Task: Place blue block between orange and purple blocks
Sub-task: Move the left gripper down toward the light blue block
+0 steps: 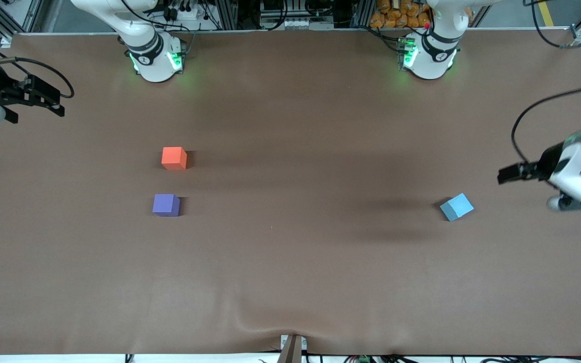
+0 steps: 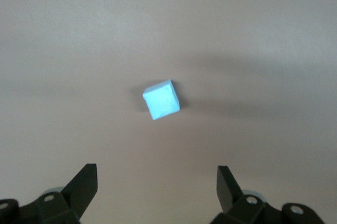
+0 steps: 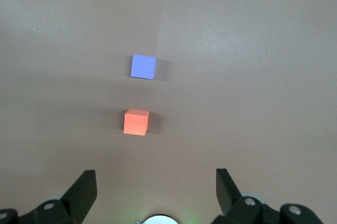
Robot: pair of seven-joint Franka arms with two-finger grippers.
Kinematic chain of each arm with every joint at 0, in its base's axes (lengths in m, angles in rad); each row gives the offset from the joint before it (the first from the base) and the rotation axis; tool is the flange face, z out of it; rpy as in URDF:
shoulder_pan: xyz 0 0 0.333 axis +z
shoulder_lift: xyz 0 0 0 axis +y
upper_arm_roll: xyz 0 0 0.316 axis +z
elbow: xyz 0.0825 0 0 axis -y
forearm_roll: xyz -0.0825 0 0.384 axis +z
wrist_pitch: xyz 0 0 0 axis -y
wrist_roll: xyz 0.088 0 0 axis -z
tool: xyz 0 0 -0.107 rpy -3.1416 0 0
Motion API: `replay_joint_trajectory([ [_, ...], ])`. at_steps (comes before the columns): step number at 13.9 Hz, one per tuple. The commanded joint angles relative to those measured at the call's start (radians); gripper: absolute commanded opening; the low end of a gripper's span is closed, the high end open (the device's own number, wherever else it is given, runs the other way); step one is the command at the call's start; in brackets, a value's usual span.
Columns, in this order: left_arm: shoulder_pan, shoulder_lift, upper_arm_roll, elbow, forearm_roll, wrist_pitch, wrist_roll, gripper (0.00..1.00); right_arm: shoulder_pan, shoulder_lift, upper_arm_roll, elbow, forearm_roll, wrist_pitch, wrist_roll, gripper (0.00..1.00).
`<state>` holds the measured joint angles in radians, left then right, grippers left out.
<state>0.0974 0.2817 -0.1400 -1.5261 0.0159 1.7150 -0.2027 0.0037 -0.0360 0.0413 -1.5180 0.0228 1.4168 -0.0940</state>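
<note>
With nothing yet grasped, the blue block (image 1: pixel 456 206) sits on the tabletop (image 1: pixel 300 262) toward the left arm's end, well apart from the orange block (image 1: pixel 174 158) and purple block (image 1: pixel 166 204), so the left gripper (image 1: pixel 506 174), fingers spread, must next descend over it, while the right gripper (image 1: pixel 53 103) waits, also spread.

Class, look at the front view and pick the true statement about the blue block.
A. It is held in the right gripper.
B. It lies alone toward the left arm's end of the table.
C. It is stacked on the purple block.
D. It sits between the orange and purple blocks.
B: the blue block rests on the table toward the left arm's end, well apart from the orange block and purple block, with no gripper holding it.
</note>
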Motion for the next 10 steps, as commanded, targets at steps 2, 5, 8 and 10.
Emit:
replay_joint_trajectory([
  [2, -0.002, 0.065, -0.004, -0.095, -0.005, 0.216, -0.199, 1.00, -0.014, -0.001, 0.006, 0.006, 0.014, -0.010, -0.016, 1.00],
  [5, -0.002, 0.109, -0.004, -0.179, -0.004, 0.342, -0.300, 1.00, -0.013, -0.001, 0.006, 0.006, 0.016, -0.009, -0.012, 1.00],
  [8, -0.002, 0.139, -0.004, -0.244, -0.004, 0.425, -0.339, 1.00, -0.011, 0.005, 0.008, 0.006, 0.008, -0.010, -0.016, 1.00],
  [10, -0.001, 0.184, -0.003, -0.246, -0.004, 0.457, -0.340, 1.00, -0.005, 0.011, 0.006, 0.010, 0.005, -0.010, -0.016, 1.00],
])
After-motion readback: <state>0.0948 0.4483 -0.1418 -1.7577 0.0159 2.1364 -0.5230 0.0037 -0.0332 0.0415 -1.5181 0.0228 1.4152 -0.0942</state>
